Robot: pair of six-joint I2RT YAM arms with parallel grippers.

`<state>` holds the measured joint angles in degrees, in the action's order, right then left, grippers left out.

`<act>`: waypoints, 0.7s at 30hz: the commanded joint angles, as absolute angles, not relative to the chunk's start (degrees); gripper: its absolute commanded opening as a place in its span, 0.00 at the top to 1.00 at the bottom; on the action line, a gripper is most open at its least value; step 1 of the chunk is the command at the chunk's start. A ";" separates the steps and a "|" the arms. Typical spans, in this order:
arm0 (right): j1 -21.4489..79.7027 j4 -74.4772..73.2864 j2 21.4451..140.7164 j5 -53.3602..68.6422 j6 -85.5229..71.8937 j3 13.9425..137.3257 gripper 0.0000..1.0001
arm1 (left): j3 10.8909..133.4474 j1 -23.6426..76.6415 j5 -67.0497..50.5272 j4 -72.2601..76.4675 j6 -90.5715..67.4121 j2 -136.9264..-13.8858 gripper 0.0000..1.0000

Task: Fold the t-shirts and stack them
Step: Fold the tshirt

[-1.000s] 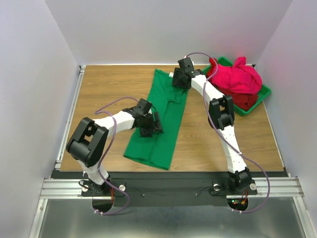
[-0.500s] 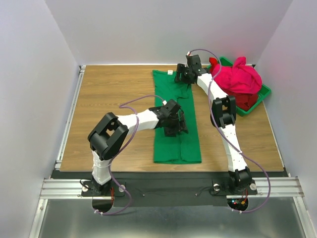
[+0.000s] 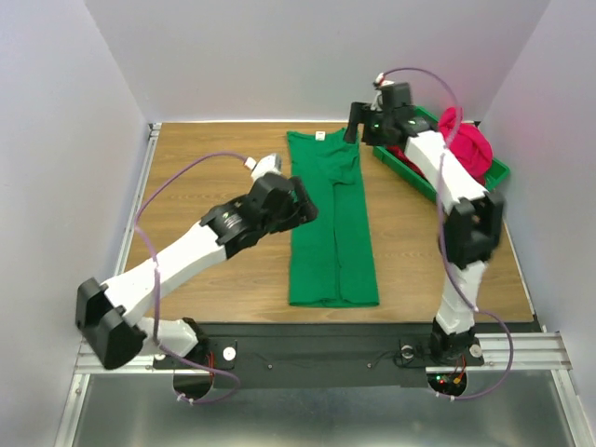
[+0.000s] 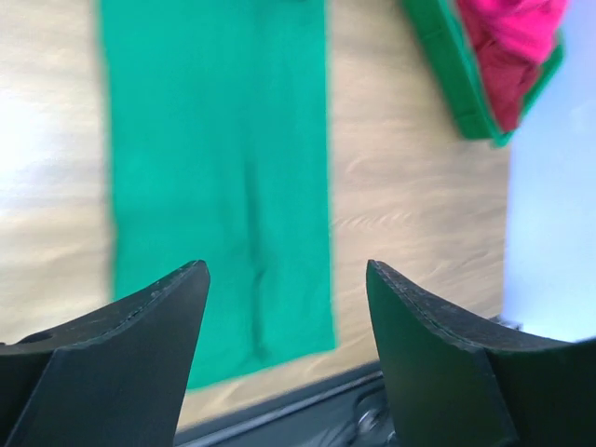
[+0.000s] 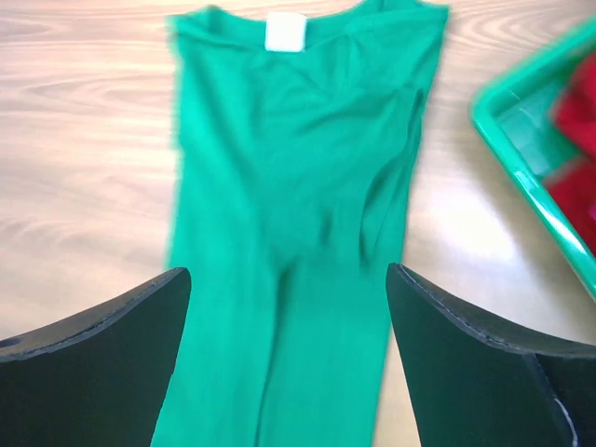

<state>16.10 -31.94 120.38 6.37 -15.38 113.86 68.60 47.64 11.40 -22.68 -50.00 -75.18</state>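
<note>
White walls [image 3: 307, 56] enclose a wooden desk [image 3: 214, 140] carrying a flat green shirt [image 3: 331, 223] and a bin [image 4: 447, 65]; both jaws gape, empty.

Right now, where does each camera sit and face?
Top external: high behind the bases, looking down on the table; left arm, right arm show.
Left wrist: above the green t-shirt, facing down; its open fingers show.
Right wrist: above the shirt's neck label, facing down; its open fingers show.
Shared: both wrist views catch the green bin.
</note>
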 commanded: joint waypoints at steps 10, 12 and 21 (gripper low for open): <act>24.07 -38.13 66.66 4.75 -34.70 49.17 0.26 | 46.50 52.20 10.46 -27.34 -54.48 -67.42 0.22; 25.31 -40.16 63.47 4.49 -37.96 45.98 0.28 | 43.79 52.91 10.20 -25.06 -56.68 -66.36 0.22; 27.07 -44.65 64.59 1.41 -42.36 40.70 0.34 | 43.95 53.17 8.62 -23.64 -54.93 -70.22 0.23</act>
